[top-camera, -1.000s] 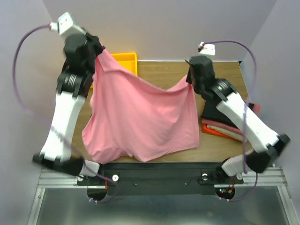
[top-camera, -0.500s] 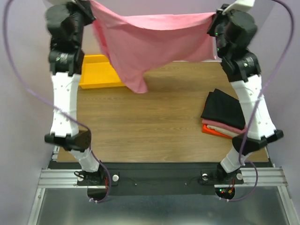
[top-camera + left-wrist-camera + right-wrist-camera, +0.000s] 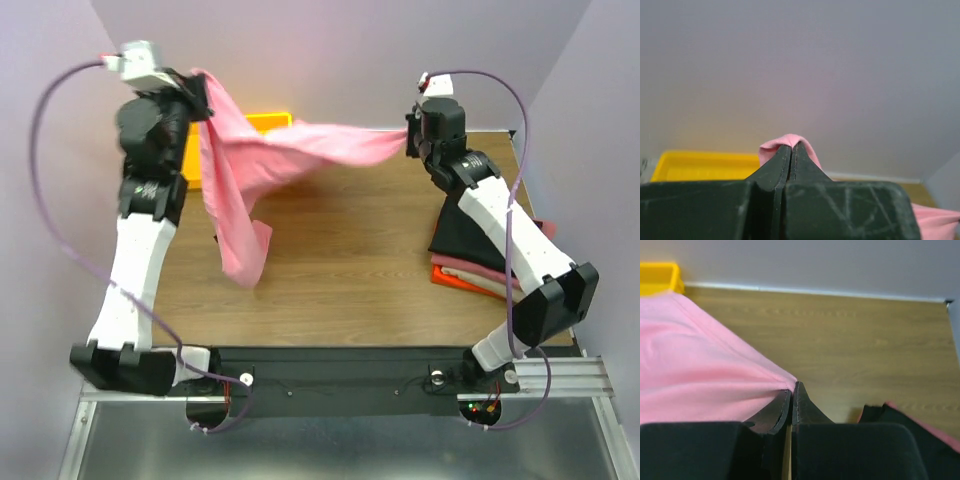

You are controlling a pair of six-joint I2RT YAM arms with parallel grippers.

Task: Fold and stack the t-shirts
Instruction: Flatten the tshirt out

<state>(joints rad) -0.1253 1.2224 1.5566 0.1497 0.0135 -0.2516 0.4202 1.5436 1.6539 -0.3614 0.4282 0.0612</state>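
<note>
Pink shirt [image 3: 240, 190] held up over the table [image 3: 350, 270], bunched at left.
Left gripper [image 3: 791, 150] and right gripper [image 3: 792, 390] each clamp a thin edge; a slip or twisted landing is likely.

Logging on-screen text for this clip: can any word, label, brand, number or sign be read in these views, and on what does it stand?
None: no readable text in any view.
The pink shirt, the folded stack, the yellow tray and the table show no print, label or number.
</note>
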